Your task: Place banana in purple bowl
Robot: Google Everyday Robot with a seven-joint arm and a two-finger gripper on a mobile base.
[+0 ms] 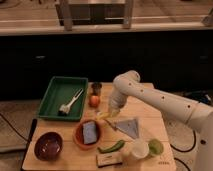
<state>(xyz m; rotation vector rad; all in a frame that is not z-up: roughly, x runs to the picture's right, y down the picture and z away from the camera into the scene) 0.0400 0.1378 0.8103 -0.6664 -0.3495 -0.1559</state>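
Pale-yellow banana (103, 115) lies below our closed tool (108, 112) on the table (150, 131); we'd grip it, lift straight, clear the orange bowl (77, 136), and lower into the purple bowl (48, 146).

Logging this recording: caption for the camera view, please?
Gripper above the table, fingers shut above the banana beside the orange bowl; purple bowl empty.

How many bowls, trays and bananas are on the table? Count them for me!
Bowls: 2 (purple bowl, orange bowl)
Trays: 1 (green tray)
Bananas: 1 (banana, below the shut gripper near the orange bowl)
Total: 4
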